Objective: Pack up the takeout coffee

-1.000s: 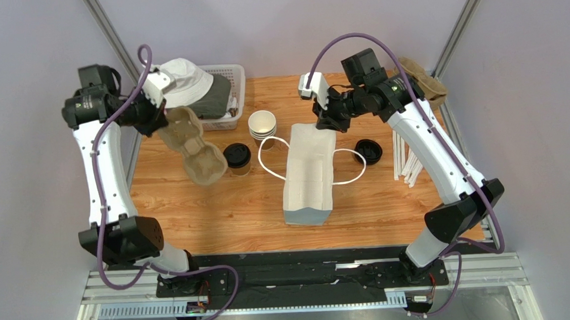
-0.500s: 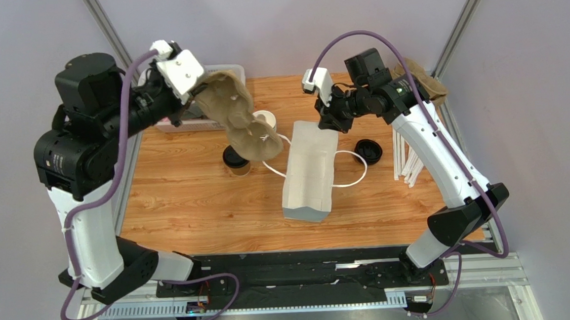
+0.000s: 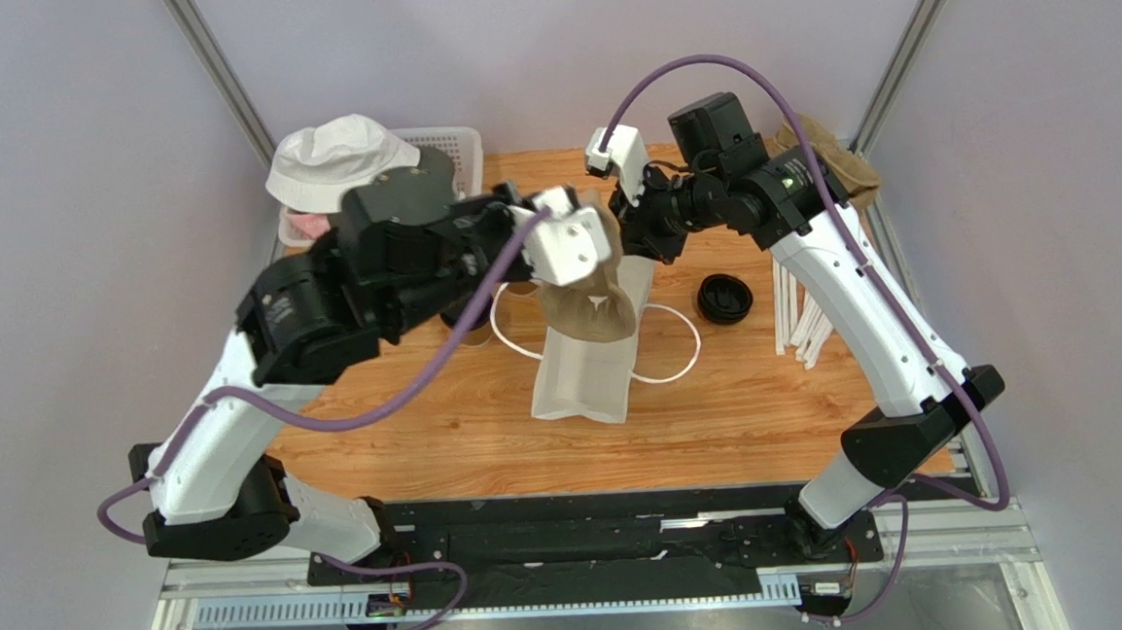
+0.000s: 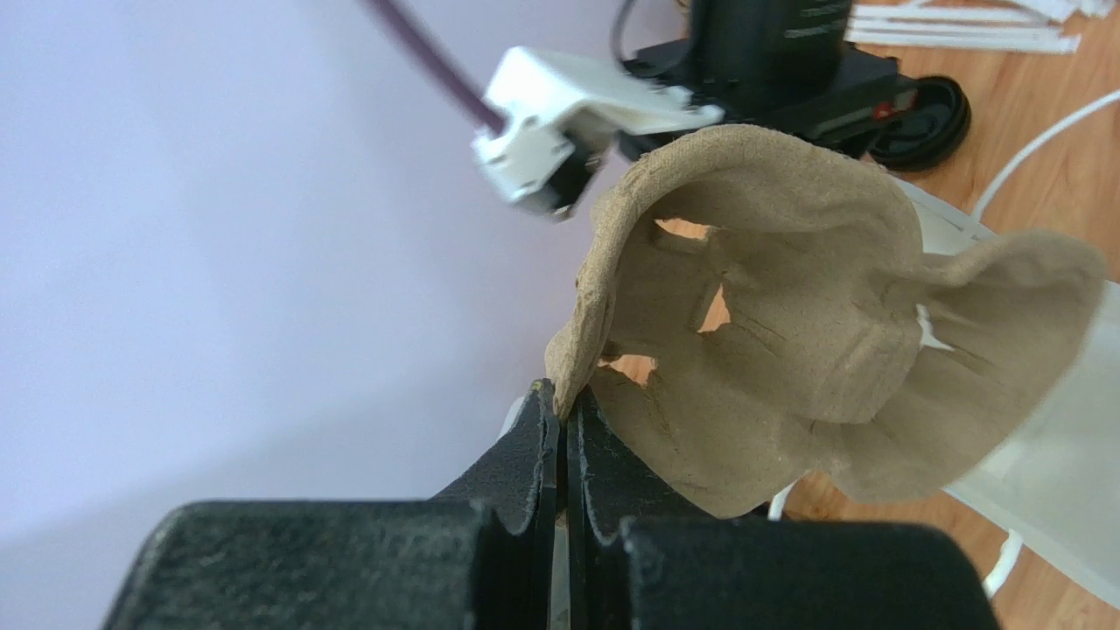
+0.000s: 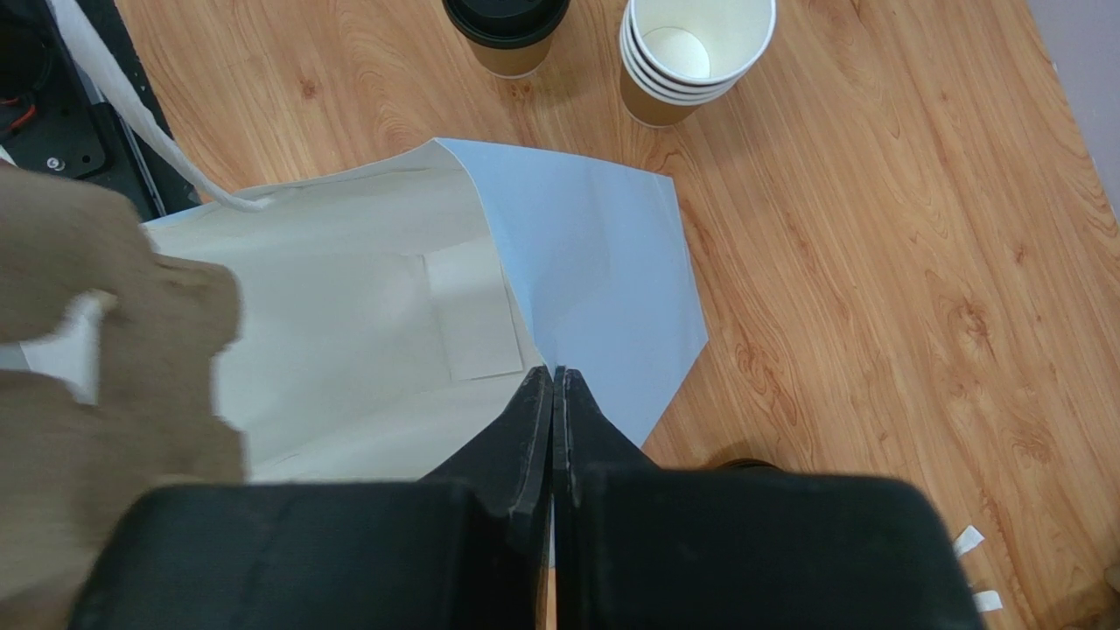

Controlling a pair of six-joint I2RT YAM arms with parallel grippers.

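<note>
— Where's the takeout coffee (image 5: pixel 508 29)? I can't find it from above.

— The left arm hides most of it from up there. The right wrist camera catches it. It's upright on the table (image 3: pixel 762 391) with its black lid on, just beside the stack of empty cups (image 5: pixel 693 53). It stands apart from the paper bag (image 3: pixel 586 379), outside it.

— What has the left gripper (image 4: pixel 565 410) got?

— Its jaws are pressed together on the edge of a brown pulp cup carrier (image 4: pixel 789 341). The carrier hangs tilted from that pinch, off the table, over the open end of the bag. Whether it touches the bag's paper, I can't tell.

— And the right gripper (image 5: pixel 552 383)?

— That one's closed tight too, nipping the rim of the bag at its far end, so the mouth is lifted and gaping. The bag is upright, its mouth running toward the arm bases.

— Those white loops?

— They're the bag's handles (image 3: pixel 679 352), sticking out to either side of it.

— Anything else around?

— A loose lid (image 3: pixel 724 299) lies to the right of the bag, apart from it. A bundle of white straws (image 3: pixel 798 315) sits further right, at the table's edge. At the far left corner there's a basket (image 3: pixel 463 146) with a white hat (image 3: pixel 335 157) resting on it.
</note>
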